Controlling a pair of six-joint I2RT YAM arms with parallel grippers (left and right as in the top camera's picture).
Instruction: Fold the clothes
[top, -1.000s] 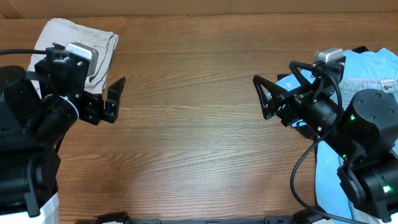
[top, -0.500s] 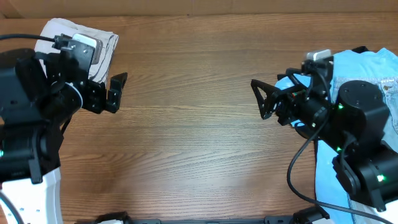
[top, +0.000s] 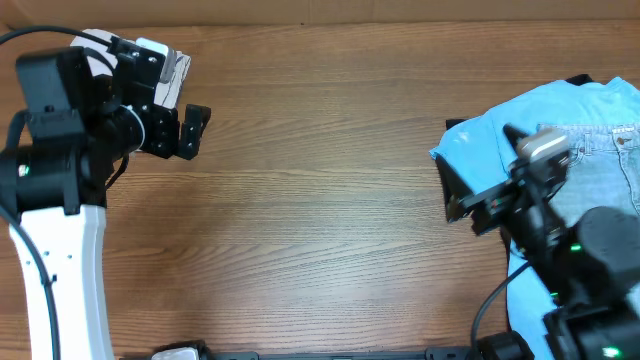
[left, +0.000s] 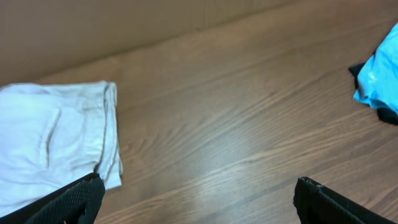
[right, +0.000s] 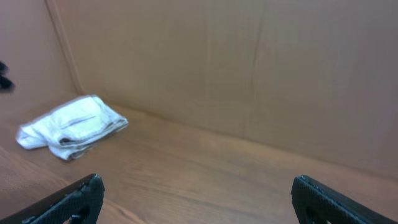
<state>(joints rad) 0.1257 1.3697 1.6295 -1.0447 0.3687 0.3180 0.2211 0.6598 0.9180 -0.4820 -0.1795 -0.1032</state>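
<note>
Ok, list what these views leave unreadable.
- Overhead: the shorts mostly hidden under the left arm.
- Left wrist: shorts run off the left and bottom edges.
- Overhead: T-shirt and jeans cut by the right edge, partly under the right arm.
- Right wrist: shorts too small for fold detail.

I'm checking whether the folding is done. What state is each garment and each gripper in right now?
khaki shorts: folded into a compact bundle, lying free at the far left of the table.
light blue T-shirt: unfolded, rumpled, at the right edge.
jeans: lying on the T-shirt, only partly in view.
left gripper: open, empty.
right gripper: open, empty.
</note>
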